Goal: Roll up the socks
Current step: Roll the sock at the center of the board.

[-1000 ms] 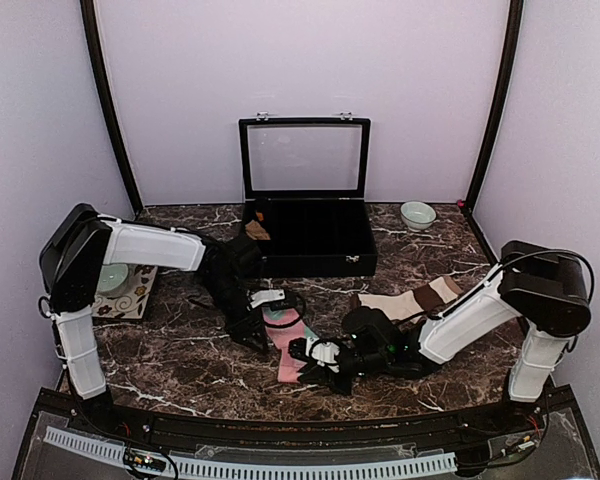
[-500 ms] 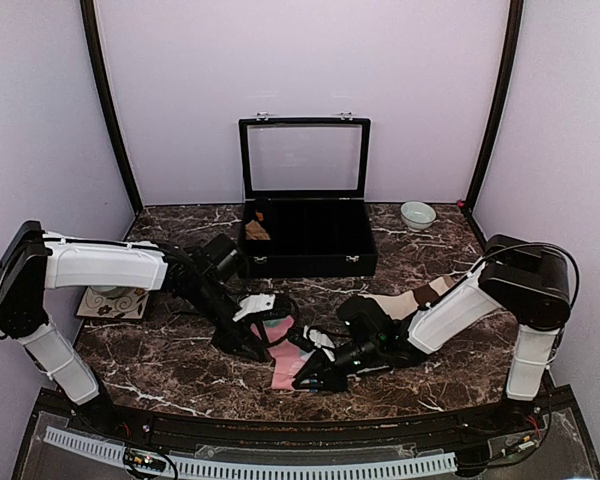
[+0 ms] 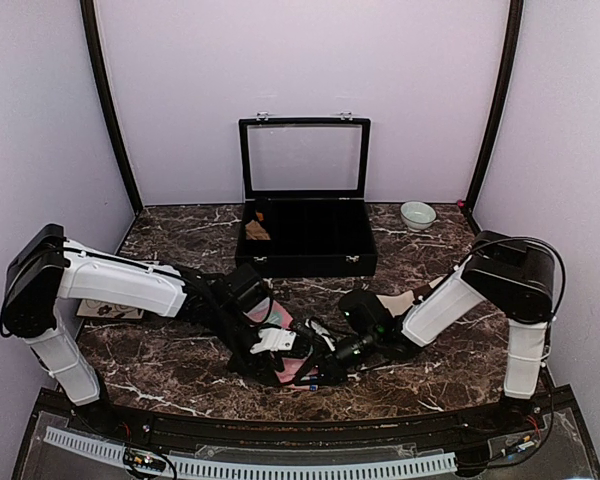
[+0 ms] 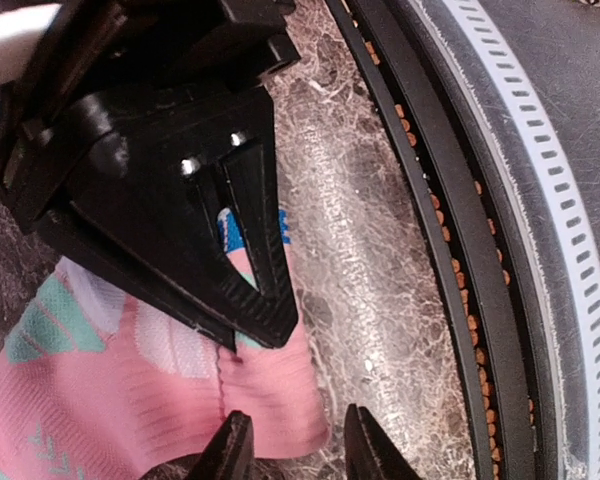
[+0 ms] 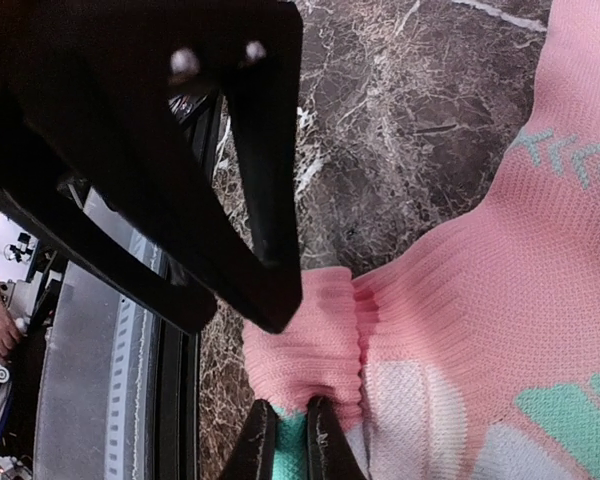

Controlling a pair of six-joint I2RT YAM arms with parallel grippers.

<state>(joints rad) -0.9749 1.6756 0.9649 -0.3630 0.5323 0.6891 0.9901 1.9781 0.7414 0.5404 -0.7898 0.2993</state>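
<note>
- Top external view: the pink sock [image 3: 293, 368] lies on the marble table [image 3: 160, 360] near its front edge, between my arms. The cream-beige sock [image 3: 392, 299] lies by my right arm.
- My right gripper [image 5: 285, 440] pinches a fold of the pink sock.
- My left gripper [image 4: 292, 455] stands narrowly parted, astride that sock's end.

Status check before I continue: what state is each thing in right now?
pink sock: mostly flat, unrolled, one end bunched up.
cream sock: flat, unrolled, partly hidden.
case: lid open, upright.
bowl: upright.
left tool: open, straddling the pink sock's edge.
right tool: shut on the pink sock.
</note>
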